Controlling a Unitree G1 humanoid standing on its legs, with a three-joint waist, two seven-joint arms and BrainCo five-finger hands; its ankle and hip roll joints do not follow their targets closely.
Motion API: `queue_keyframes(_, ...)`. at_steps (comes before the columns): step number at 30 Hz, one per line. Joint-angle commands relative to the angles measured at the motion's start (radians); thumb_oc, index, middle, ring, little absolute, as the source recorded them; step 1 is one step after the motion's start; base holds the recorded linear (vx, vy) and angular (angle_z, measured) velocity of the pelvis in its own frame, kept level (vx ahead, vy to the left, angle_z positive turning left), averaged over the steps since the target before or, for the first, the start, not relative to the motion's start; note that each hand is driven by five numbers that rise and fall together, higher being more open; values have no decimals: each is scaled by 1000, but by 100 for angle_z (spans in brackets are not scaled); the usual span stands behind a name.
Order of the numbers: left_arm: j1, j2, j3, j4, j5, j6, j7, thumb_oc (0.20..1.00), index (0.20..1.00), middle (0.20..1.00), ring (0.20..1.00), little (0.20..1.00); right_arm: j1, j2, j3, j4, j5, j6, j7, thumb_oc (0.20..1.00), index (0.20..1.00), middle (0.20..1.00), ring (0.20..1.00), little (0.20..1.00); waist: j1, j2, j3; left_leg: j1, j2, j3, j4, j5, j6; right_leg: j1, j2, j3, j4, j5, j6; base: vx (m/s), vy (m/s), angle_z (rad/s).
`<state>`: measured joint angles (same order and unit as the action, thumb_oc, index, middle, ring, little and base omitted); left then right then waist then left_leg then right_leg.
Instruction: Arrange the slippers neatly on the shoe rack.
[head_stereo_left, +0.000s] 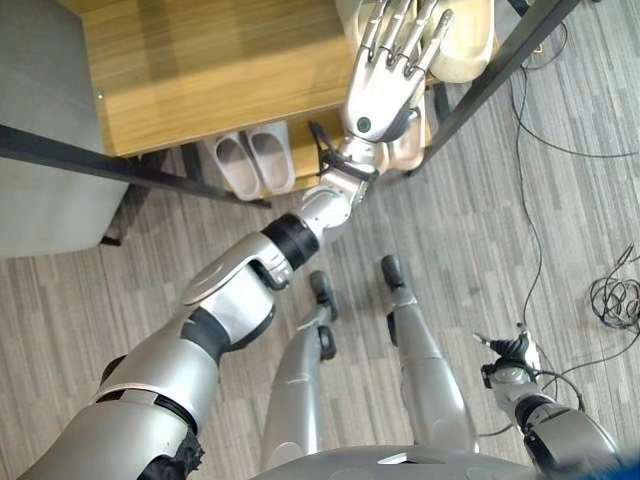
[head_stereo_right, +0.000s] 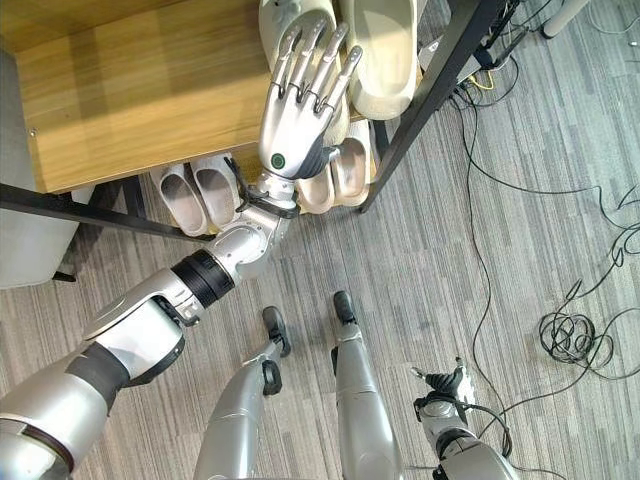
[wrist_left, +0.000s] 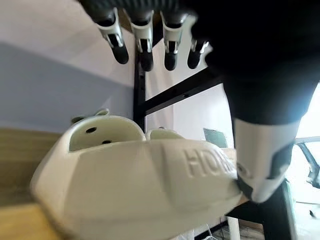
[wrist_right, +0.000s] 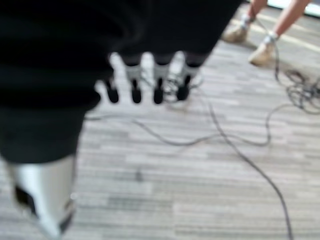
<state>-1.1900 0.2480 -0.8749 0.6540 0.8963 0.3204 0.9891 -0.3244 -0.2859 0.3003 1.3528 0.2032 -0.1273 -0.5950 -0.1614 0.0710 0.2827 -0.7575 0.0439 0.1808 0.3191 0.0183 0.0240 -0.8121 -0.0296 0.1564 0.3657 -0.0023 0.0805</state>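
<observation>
Two cream slippers lie side by side at the right end of the shoe rack's wooden top shelf. My left hand reaches over them, open, with its fingers straight across the nearer slipper. In the left wrist view that cream slipper sits right beneath the fingers, heel toward the camera. On the lower shelf stand a pale grey pair and a beige pair. My right hand hangs low by my side over the floor, its fingers relaxed and holding nothing.
A black slanted post frames the rack's right end. A grey block stands to the left of the rack. Cables coil on the striped floor at the right. A person's legs show in the right wrist view.
</observation>
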Motion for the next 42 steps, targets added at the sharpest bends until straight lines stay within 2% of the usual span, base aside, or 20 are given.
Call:
queue_keyframes(1, -138, -12, -3, 86, 57, 10, 35, 1000, 1000, 1000, 1000, 1000, 8, -62, 5, 24, 9, -7, -37, 1000, 1000, 1000, 1000, 1000, -26, 40, -26, -85, 55, -83, 15, -43, -47, -72, -31, -97, 10, 12, 19, 0, 0, 0)
queue_keyframes(6, -178, 0, -42, 124, 64, 11, 37, 1000, 1000, 1000, 1000, 1000, -11, -69, 16, 27, -10, -3, -55, 1000, 1000, 1000, 1000, 1000, -33, 42, -28, -101, 63, -81, 18, -41, -50, -85, -30, -97, 6, 20, 22, 26, 2, -1)
queue_keyframes(7, -183, 2, -53, 134, 68, 10, 35, 1000, 1000, 1000, 1000, 1000, -16, -70, 19, 27, -14, -3, -58, 1000, 1000, 1000, 1000, 1000, -32, 46, -35, -94, 66, -88, 20, -72, -55, -80, -28, -93, 12, -7, 28, 0, 0, 0)
queue_keyframes(8, -184, 1, -54, 135, 68, 10, 36, 1000, 1000, 1000, 1000, 1000, -16, -70, 18, 27, -14, -3, -58, 1000, 1000, 1000, 1000, 1000, -34, 42, -28, -106, 66, -80, 21, -43, -51, -89, -31, -97, 7, 20, 24, 108, 9, -8)
queue_keyframes(9, -193, 1, -67, 153, 75, 11, 34, 1000, 1000, 1000, 1000, 1000, -23, -71, 20, 29, -19, -3, -62, 1000, 1000, 1000, 1000, 1000, -32, 46, -37, -98, 68, -88, 22, -72, -56, -80, -28, -93, 10, -8, 27, -63, -17, -7)
queue_keyframes(10, -200, 2, -76, 174, 72, 13, 37, 1000, 1000, 1000, 1000, 1000, -26, -68, 23, 30, -24, -4, -68, 1000, 1000, 1000, 1000, 1000, -35, 43, -30, -113, 69, -82, 24, -41, -53, -92, -31, -98, 6, 20, 22, 27, -3, -8)
queue_keyframes(11, -199, 1, -77, 182, 70, 15, 39, 1000, 1000, 1000, 1000, 1000, -27, -67, 23, 31, -23, -4, -73, 1000, 1000, 1000, 1000, 1000, -35, 43, -30, -115, 70, -83, 26, -41, -52, -93, -30, -98, 7, 19, 21, 15, -3, -3)
queue_keyframes(12, -200, 1, -77, 182, 69, 14, 39, 1000, 1000, 1000, 1000, 1000, -28, -66, 23, 32, -23, -4, -73, 1000, 1000, 1000, 1000, 1000, -33, 47, -37, -104, 70, -90, 26, -71, -56, -84, -28, -94, 13, -8, 26, 106, 22, -4)
queue_keyframes(13, -197, -2, -85, 188, 74, 13, 39, 1000, 1000, 1000, 1000, 1000, -31, -69, 21, 36, -20, -3, -76, 1000, 1000, 1000, 1000, 1000, -34, 49, -35, -106, 72, -91, 32, -76, -57, -84, -28, -94, 14, -12, 26, 0, 0, 0)
queue_keyframes(14, -198, -3, -86, 189, 75, 13, 40, 1000, 1000, 1000, 1000, 1000, -31, -69, 20, 35, -20, -3, -76, 1000, 1000, 1000, 1000, 1000, -36, 45, -29, -119, 71, -84, 31, -42, -53, -93, -30, -98, 7, 18, 21, -66, -1, -3)
queue_keyframes(15, -198, -5, -86, 194, 73, 14, 42, 1000, 1000, 1000, 1000, 1000, -32, -67, 21, 37, -21, -4, -77, 1000, 1000, 1000, 1000, 1000, -37, 46, -27, -119, 71, -85, 31, -42, -53, -95, -30, -98, 8, 18, 21, 8, 1, -3)
queue_keyframes(16, -198, -5, -84, 195, 67, 16, 51, 1000, 1000, 1000, 1000, 1000, -33, -64, 23, 38, -20, -4, -79, 1000, 1000, 1000, 1000, 1000, -34, 49, -33, -113, 73, -95, 36, -75, -57, -92, -27, -96, 21, -9, 27, 0, 0, 0)
queue_keyframes(17, -199, -5, -84, 195, 67, 17, 51, 1000, 1000, 1000, 1000, 1000, -34, -64, 23, 38, -19, -4, -79, 1000, 1000, 1000, 1000, 1000, -38, 45, -26, -126, 72, -88, 35, -42, -53, -102, -29, -100, 15, 21, 22, 88, 6, -3)
queue_keyframes(18, -198, -3, -82, 194, 62, 16, 52, 1000, 1000, 1000, 1000, 1000, -35, -63, 22, 37, -17, -5, -78, 1000, 1000, 1000, 1000, 1000, -35, 49, -34, -118, 73, -96, 38, -71, -57, -96, -28, -97, 23, -5, 27, -78, -14, -1)
queue_keyframes(19, -192, -2, -78, 190, 59, 18, 53, 1000, 1000, 1000, 1000, 1000, -33, -62, 21, 34, -13, -6, -76, 1000, 1000, 1000, 1000, 1000, -37, 45, -27, -131, 74, -92, 41, -41, -53, -105, -30, -100, 19, 21, 22, 0, 0, 0)
queue_keyframes(20, -189, 2, -75, 177, 62, 18, 53, 1000, 1000, 1000, 1000, 1000, -30, -60, 20, 32, -11, -7, -76, 1000, 1000, 1000, 1000, 1000, -35, 45, -27, -130, 75, -94, 43, -41, -53, -104, -30, -102, 22, 20, 21, -64, -32, -1)
queue_keyframes(26, -172, 67, -67, 53, 120, -2, -5, 1000, 1000, 1000, 1000, 1000, -9, -54, -5, 28, 7, -11, -64, 1000, 1000, 1000, 1000, 1000, -16, 50, -28, -123, 71, -98, 40, -42, -54, -98, -27, -109, 35, 11, 17, 2, -2, 2)
queue_keyframes(30, -154, 146, -61, -79, 167, -44, -61, 1000, 1000, 1000, 1000, 1000, 2, -52, -20, 18, 9, -9, -51, 1000, 1000, 1000, 1000, 1000, -3, 53, -29, -108, 66, -96, 39, -46, -55, -88, -29, -112, 41, 4, 18, 0, 0, 0)
queue_keyframes(42, -111, 253, -95, -180, 228, -113, -163, 1000, 1000, 1000, 1000, 1000, -3, -55, -50, 8, 1, 10, -51, 1000, 1000, 1000, 1000, 1000, 17, 63, -22, -111, 63, -89, 43, -46, -54, -94, -40, -116, 50, 6, 17, -3, 1, 2)
